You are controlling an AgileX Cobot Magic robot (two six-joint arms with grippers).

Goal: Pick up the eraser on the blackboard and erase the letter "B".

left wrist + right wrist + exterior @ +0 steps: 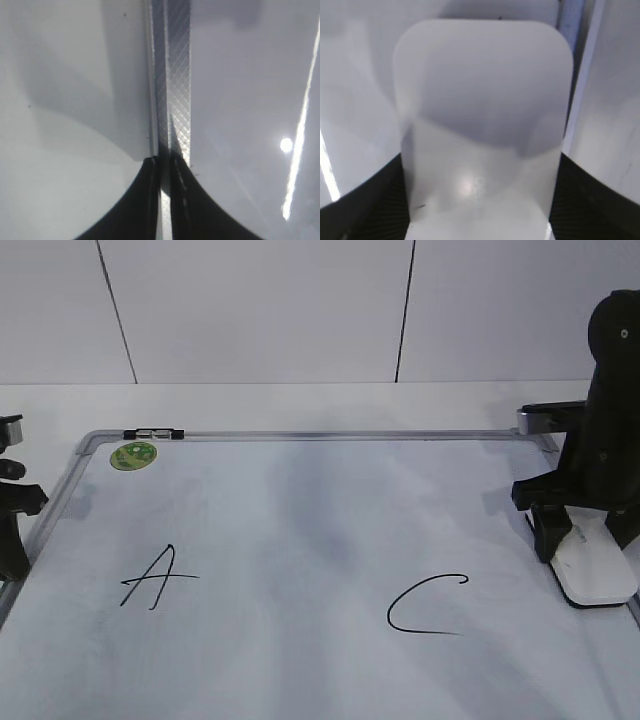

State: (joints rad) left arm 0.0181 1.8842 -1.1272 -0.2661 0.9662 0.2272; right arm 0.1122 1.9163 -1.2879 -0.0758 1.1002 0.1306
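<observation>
My right gripper (590, 540) reaches down at the right edge of the frame, jaws spread wide to either side of the eraser (597, 567), which lies flat on the blackboard (300, 530) near its right rim. My left gripper (165, 175) is pressed together over the board's left frame. An "A" (155, 578), a "C" (425, 605) and a green sticker (133, 455) mark the board.
</observation>
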